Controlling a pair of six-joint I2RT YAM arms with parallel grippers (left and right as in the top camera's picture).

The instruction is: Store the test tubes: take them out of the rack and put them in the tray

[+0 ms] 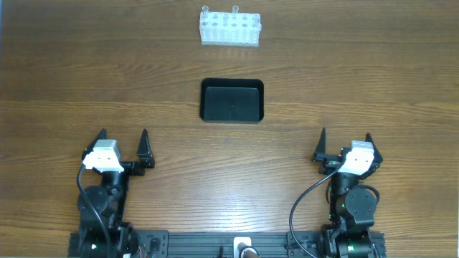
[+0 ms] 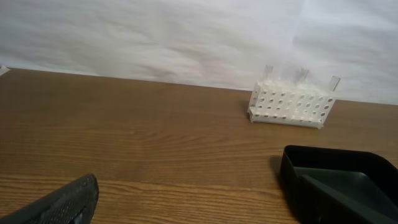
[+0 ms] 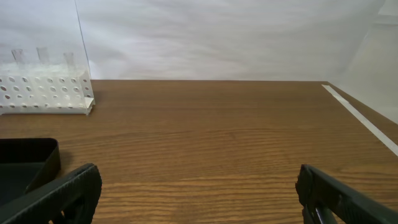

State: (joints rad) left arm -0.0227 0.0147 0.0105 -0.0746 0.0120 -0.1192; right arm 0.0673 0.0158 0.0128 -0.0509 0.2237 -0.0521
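While parked by the bases, jaws spread wide: left gripper [image 1: 123, 136], right gripper [image 1: 346, 136]. Test tubes [image 1: 206, 10] upright in white rack [image 1: 229, 30], far across surface [image 1: 72, 72], beyond black tray [image 1: 232, 120]; rack's long axis crosswise; centred, neither arm nearer.

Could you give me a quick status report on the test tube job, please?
Left tool open, right tool open, both back from tray. Test tubes upright in rack, none in tray. Nothing in the way.
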